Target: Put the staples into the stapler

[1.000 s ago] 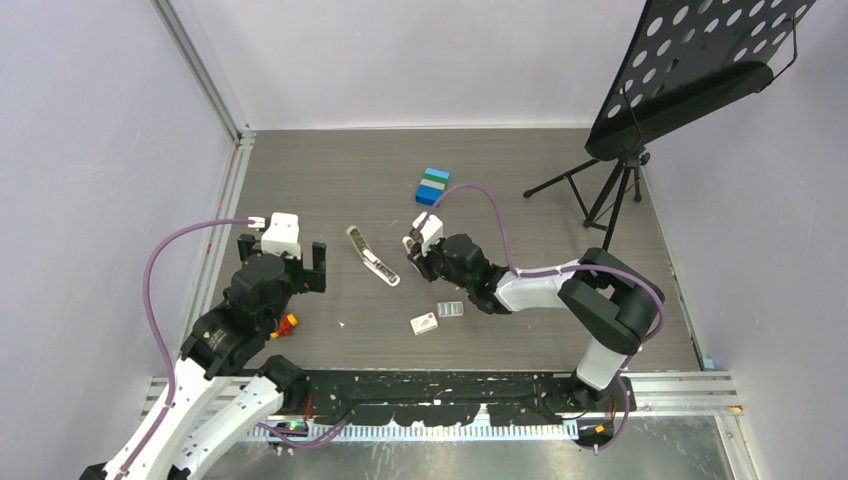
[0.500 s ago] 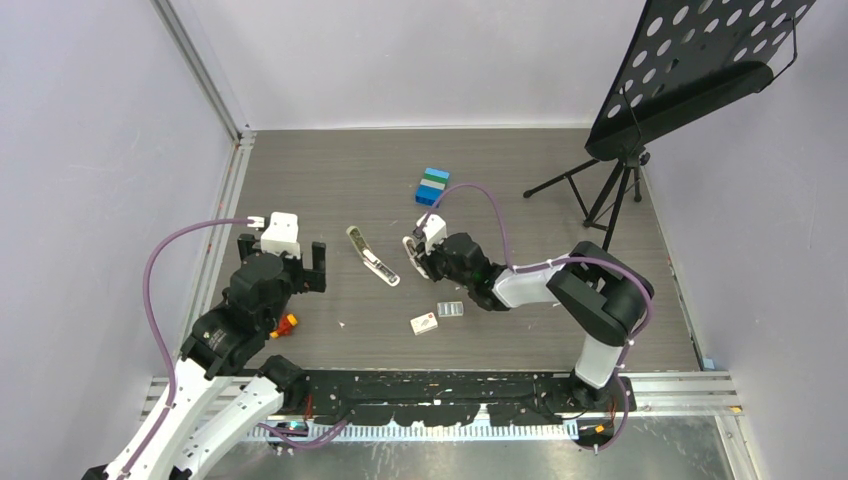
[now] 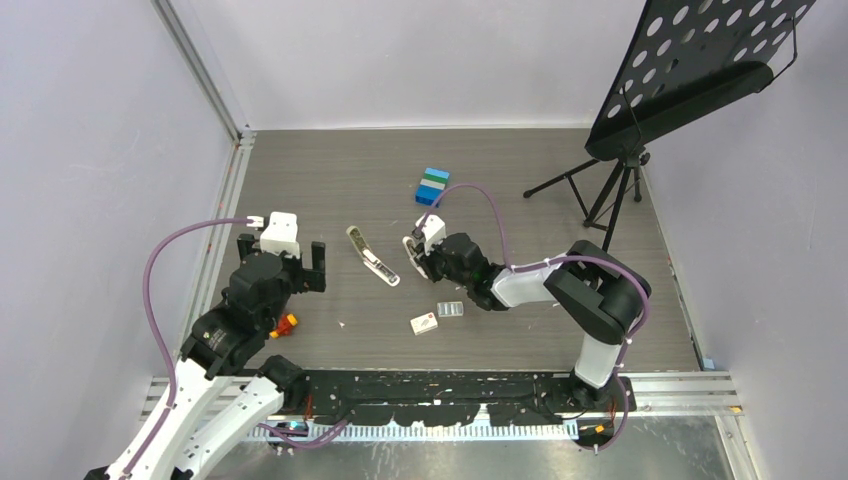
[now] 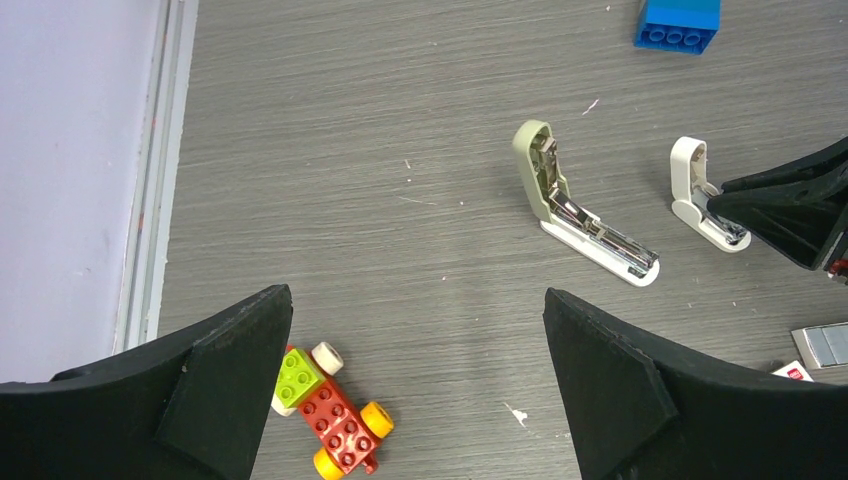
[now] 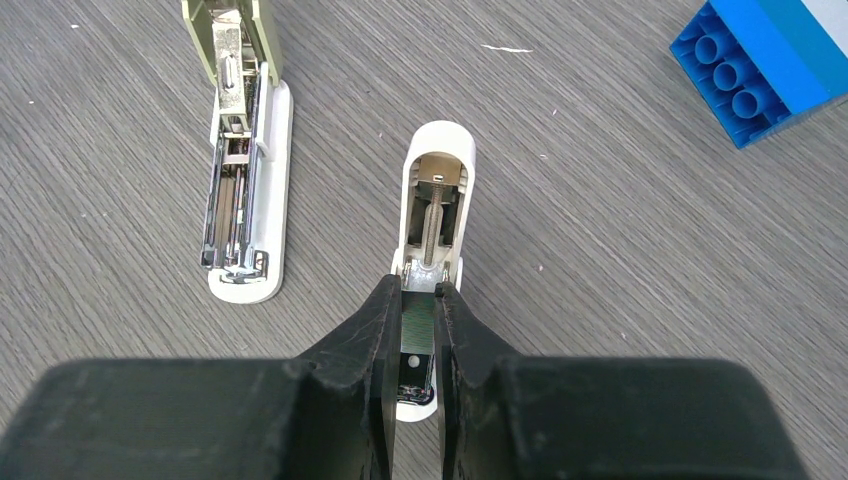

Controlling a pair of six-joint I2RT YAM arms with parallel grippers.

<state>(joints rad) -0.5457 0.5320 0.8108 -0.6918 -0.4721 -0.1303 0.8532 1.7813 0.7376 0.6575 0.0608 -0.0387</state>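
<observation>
Up top, we see the stapler (image 3: 372, 258) lying open mid-tabletop (image 3: 500, 190), the staples box (image 3: 424, 323) toward the near edge. Left wrist: left tool (image 4: 416, 295) spread wide, empty. Right wrist: right tool (image 5: 420, 292) clamps a strip of staples over the stubby white piece (image 5: 441, 135). The stapler looks light and rigid, so take its base sides.

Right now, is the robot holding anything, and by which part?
The right gripper pinches a strip of staples over the stubby white piece's near end; the left gripper holds nothing.

A grey wood-grain tabletop (image 3: 330, 170) is enclosed by pale lilac walls (image 3: 420, 60) beyond and to both sides of the right claw (image 3: 416, 262). A black perforated music stand (image 3: 700, 70) on a tripod is set beyond it, far to its right. An aluminium rail (image 3: 228, 200) is run along the tabletop's left edge. Everything is evenly lit.
</observation>
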